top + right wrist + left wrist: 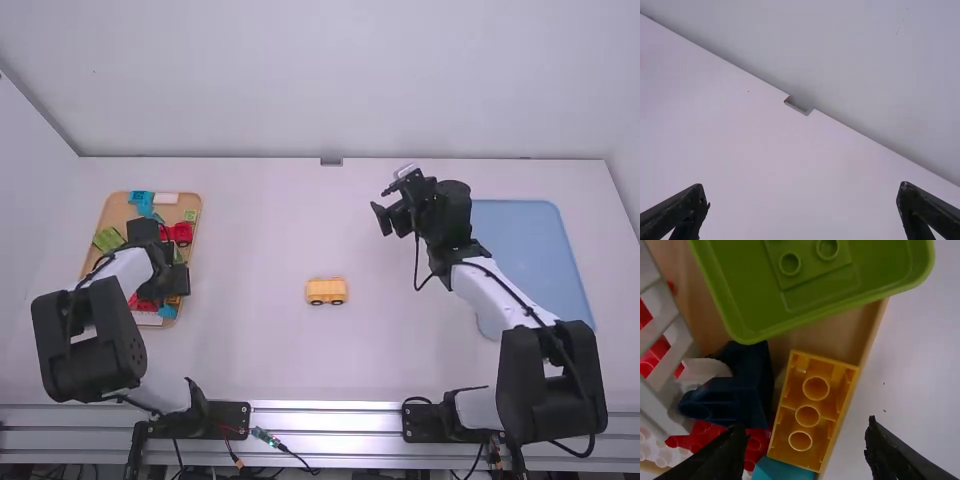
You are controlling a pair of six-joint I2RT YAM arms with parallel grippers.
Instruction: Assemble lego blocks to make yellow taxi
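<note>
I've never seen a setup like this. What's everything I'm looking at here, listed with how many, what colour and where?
Table: one, white, under everything
Wheeled toy piece: one, yellow-orange, mid-table
Wooden tray: one, tan, left side
Toy blocks: several, red, green, dark blue, teal, yellow-orange, white; in the wooden tray, exact count hidden
Blue panel: one, light blue, right side
Metal rail: one, silver, front
Cables: several, mostly black, along arms and rail
Robot arms: two, white and black; left over the wooden tray, right over the table
Fingers: two per arm, black, apart at the arm ends
</note>
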